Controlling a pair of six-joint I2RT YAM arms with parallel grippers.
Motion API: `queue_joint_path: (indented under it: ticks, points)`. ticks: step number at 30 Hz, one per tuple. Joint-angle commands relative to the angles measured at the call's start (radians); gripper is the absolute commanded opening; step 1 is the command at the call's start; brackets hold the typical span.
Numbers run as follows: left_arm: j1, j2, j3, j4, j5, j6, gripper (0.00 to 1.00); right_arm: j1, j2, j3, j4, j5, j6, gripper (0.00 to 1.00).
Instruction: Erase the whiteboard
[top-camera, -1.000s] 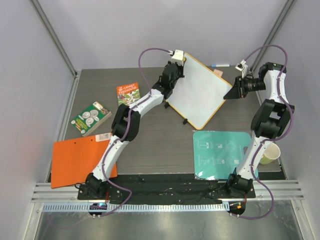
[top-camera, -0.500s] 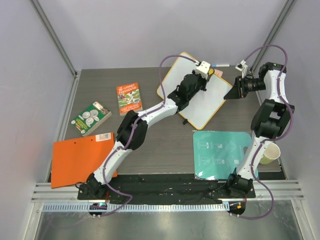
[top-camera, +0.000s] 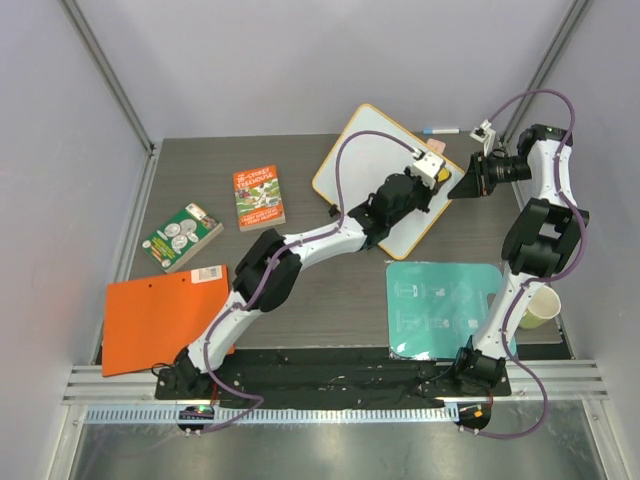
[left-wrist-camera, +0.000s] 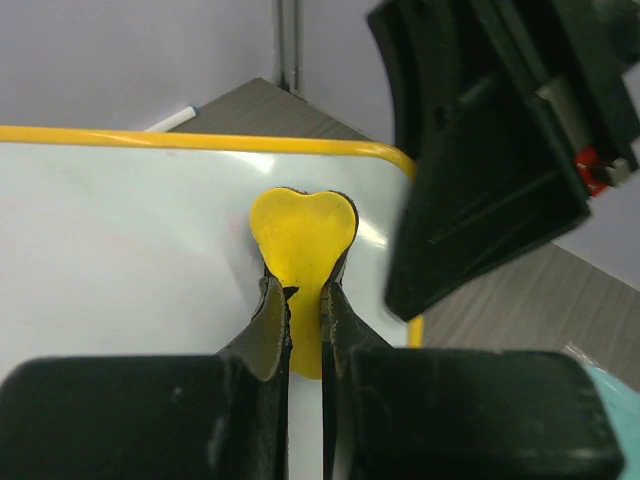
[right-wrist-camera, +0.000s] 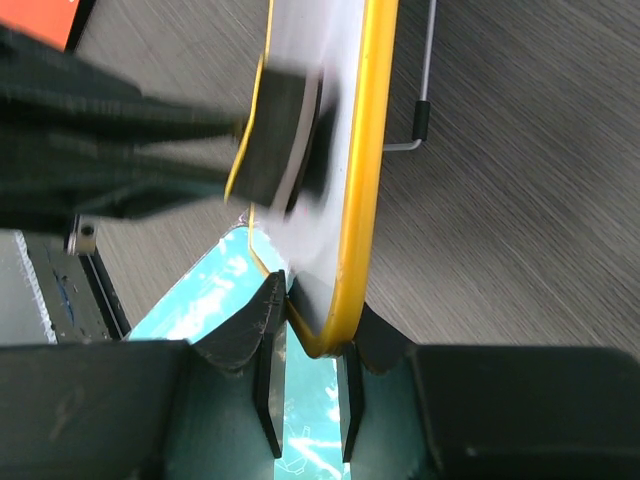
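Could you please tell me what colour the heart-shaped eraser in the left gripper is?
The eraser is bright yellow; the left wrist view shows it best.

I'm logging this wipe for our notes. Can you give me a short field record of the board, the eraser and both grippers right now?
whiteboard: white face, orange-yellow rim, far right of the table
eraser: yellow, heart-shaped, against the board's face near a corner
left gripper: shut on the eraser
right gripper: clamped on the board's rim at a rounded corner
nearby: teal mat, orange folder
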Motion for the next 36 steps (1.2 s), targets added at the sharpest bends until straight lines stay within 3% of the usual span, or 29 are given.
queue_joint_path:
  ticks: [1,6,10,16,22,26,30,36]
  points:
    - [-0.072,-0.02,-0.09,-0.029,0.051,-0.048,0.0,0.036,-0.04,0.006,-0.042,0.155,-0.185,0.01]
    - [-0.09,-0.018,-0.155,0.044,-0.069,-0.057,0.0,0.034,-0.047,-0.008,-0.042,0.157,-0.192,0.01]
    - [-0.089,0.022,-0.06,0.046,-0.195,-0.024,0.0,0.036,-0.049,-0.009,-0.042,0.155,-0.192,0.01]
    - [-0.052,0.065,0.087,0.02,-0.251,-0.008,0.0,0.034,-0.054,-0.008,-0.042,0.157,-0.19,0.01]
    - [-0.017,0.089,0.153,0.057,-0.267,0.009,0.0,0.034,-0.055,-0.003,-0.042,0.151,-0.187,0.01]
    - [-0.003,0.163,0.284,0.018,-0.25,0.012,0.0,0.034,-0.055,0.006,-0.042,0.143,-0.181,0.01]
    - [0.015,0.183,0.296,0.052,-0.256,-0.021,0.0,0.034,-0.054,0.017,-0.042,0.141,-0.176,0.01]
    - [-0.003,0.175,0.261,-0.045,-0.183,-0.03,0.0,0.034,-0.052,0.031,-0.044,0.14,-0.167,0.01]
